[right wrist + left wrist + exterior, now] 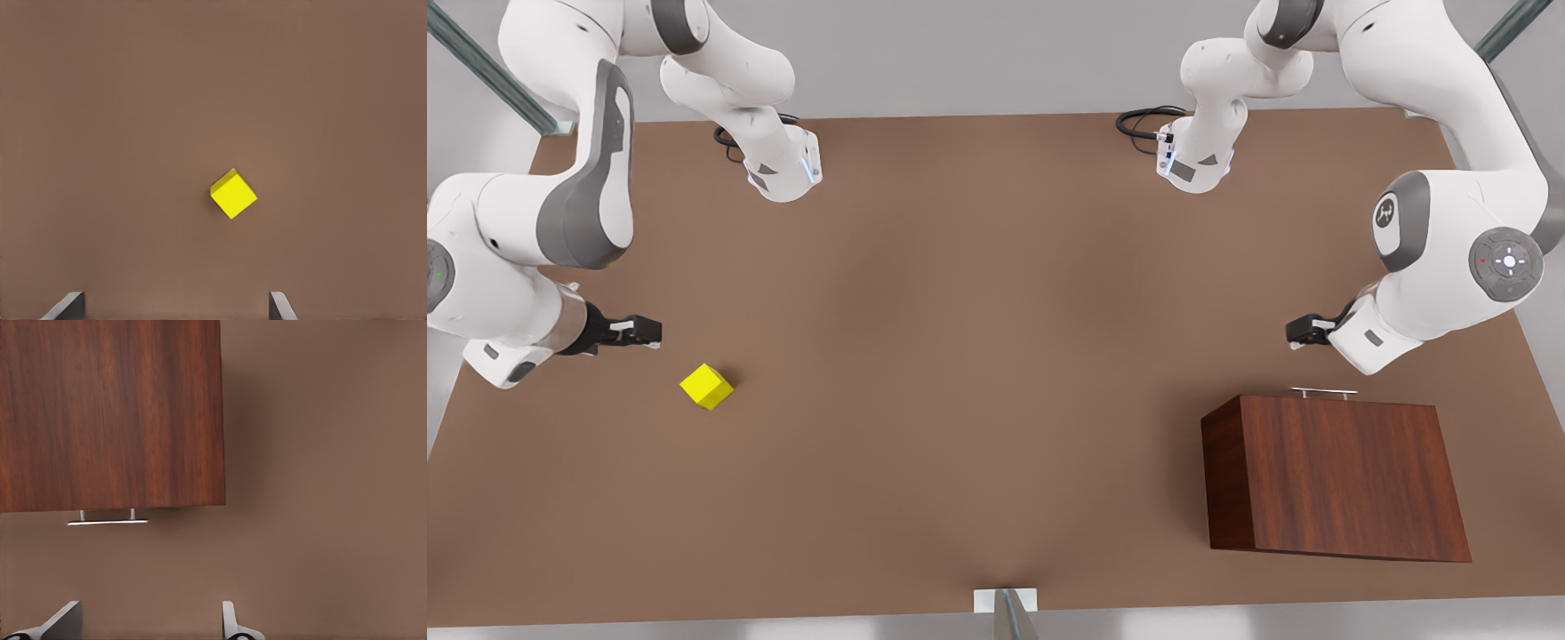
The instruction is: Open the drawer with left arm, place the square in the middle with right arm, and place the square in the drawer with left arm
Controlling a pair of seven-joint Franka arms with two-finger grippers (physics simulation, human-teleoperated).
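Left gripper (1294,333): above the bench near the front view's right edge, just beside the handle side of the box; jaws wide, holding nothing, fingertips (229,617) visible in the left wrist view.
Right gripper (649,332): above the bench near the front view's left edge, close to the cube; jaws wide, holding nothing, fingertips (279,303) visible in the right wrist view.
Drawer (1334,476): shut, inside a dark wood-grain box towards the bench's right corner nearest the camera in the front view.
Handle (107,521): thin silver bar on 2 short posts, clear of the box face, untouched.
Cube (707,386): bright yellow, flat on the bench (978,356) near its left edge in the front view, turned at an angle, well apart from the box.
Middle of bench: bare brown surface between cube and box.
Cube handling, judged: likely light and rigid, with smooth flat faces; best taken across 2 opposite faces, jaws turned to match its angle.
Drawer handling, judged: stiff slide; best taken by closing on the bar midway between its posts, then a straight pull away from the box.
Writing: none legible on cube, box or bench; small emblem on 1 arm joint, not readable.
Stage, judged: no step of the task done yet.
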